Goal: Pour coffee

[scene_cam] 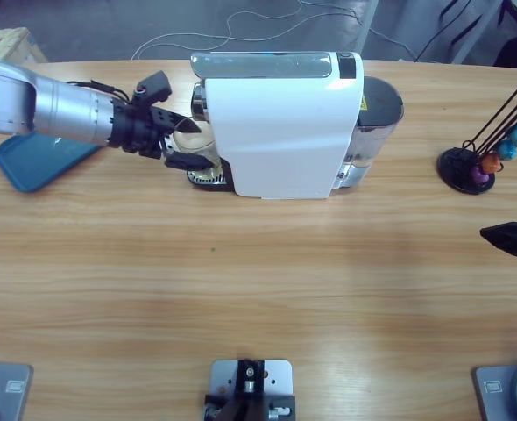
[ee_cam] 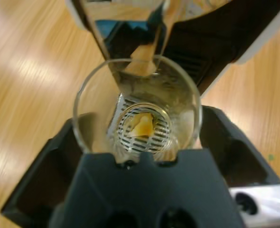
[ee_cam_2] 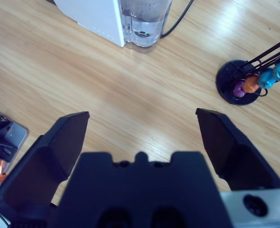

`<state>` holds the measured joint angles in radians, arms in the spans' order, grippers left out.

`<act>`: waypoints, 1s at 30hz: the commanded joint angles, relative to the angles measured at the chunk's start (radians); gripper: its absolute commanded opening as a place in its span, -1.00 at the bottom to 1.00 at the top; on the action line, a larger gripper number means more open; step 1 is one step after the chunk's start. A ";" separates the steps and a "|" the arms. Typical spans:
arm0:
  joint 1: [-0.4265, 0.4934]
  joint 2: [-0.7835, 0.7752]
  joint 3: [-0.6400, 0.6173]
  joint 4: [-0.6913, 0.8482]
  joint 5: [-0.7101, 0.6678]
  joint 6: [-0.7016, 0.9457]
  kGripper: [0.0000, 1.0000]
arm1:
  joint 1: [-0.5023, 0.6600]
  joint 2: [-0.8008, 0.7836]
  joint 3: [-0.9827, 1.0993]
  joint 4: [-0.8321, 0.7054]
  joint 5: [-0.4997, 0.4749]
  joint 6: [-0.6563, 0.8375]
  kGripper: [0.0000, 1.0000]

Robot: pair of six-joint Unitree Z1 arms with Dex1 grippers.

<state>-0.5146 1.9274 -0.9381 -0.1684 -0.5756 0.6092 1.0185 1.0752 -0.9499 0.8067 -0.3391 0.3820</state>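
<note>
the left gripper [scene_cam: 181, 143] grips the glass [ee_cam: 136, 107] under the coffee machine [scene_cam: 280, 123] by the desk's far edge — barely any coffee [ee_cam: 142, 124] inside, pouring remains; the right gripper [ee_cam_2: 142, 126] is spread, idle.

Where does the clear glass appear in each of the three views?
High view: the glass sits left of the white coffee machine, between the left gripper jaws.
Left wrist view: centre, glass under the spout.
Right wrist view: not in it.
Shared landmark: the coffee machine.
</note>
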 commanded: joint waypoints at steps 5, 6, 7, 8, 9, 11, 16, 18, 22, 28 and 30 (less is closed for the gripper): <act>0.038 -0.084 0.066 -0.013 0.017 -0.041 0.97 | -0.009 0.003 0.010 -0.001 -0.007 -0.003 1.00; 0.051 -0.113 0.076 -0.013 0.017 -0.051 0.97 | -0.009 0.007 0.007 -0.004 -0.008 -0.005 1.00; 0.064 -0.147 0.086 -0.013 0.022 -0.062 0.97 | -0.009 0.011 0.006 -0.009 -0.008 -0.005 1.00; 0.082 -0.196 0.103 -0.012 0.026 -0.070 0.97 | -0.009 0.017 0.006 -0.016 -0.009 -0.005 1.00; 0.096 -0.235 0.117 -0.011 0.028 -0.078 0.97 | -0.009 0.021 0.001 -0.022 -0.008 -0.005 1.00; 0.112 -0.323 0.159 -0.011 0.064 -0.094 0.97 | -0.009 0.026 -0.007 -0.027 -0.008 -0.005 1.00; 0.076 -0.500 0.310 0.009 0.098 -0.213 0.97 | -0.011 0.122 -0.217 0.092 -0.080 -0.120 1.00; 0.053 -0.615 0.361 0.027 0.106 -0.262 0.98 | -0.045 0.188 -0.378 0.141 -0.136 -0.140 1.00; -0.027 -0.742 0.290 0.300 0.310 -0.340 0.98 | -0.268 0.383 -0.628 0.211 0.017 -0.165 0.65; -0.101 -0.770 0.229 0.480 0.373 -0.388 0.98 | -0.375 0.681 -1.005 0.309 0.192 -0.177 -1.00; -0.106 -0.791 0.225 0.476 0.369 -0.388 0.98 | -0.398 0.779 -1.147 0.401 0.222 -0.187 -1.00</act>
<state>-0.5893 1.1924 -0.6938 0.2396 -0.2278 0.2493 0.6814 1.5291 -1.7597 1.0139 -0.1889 0.2258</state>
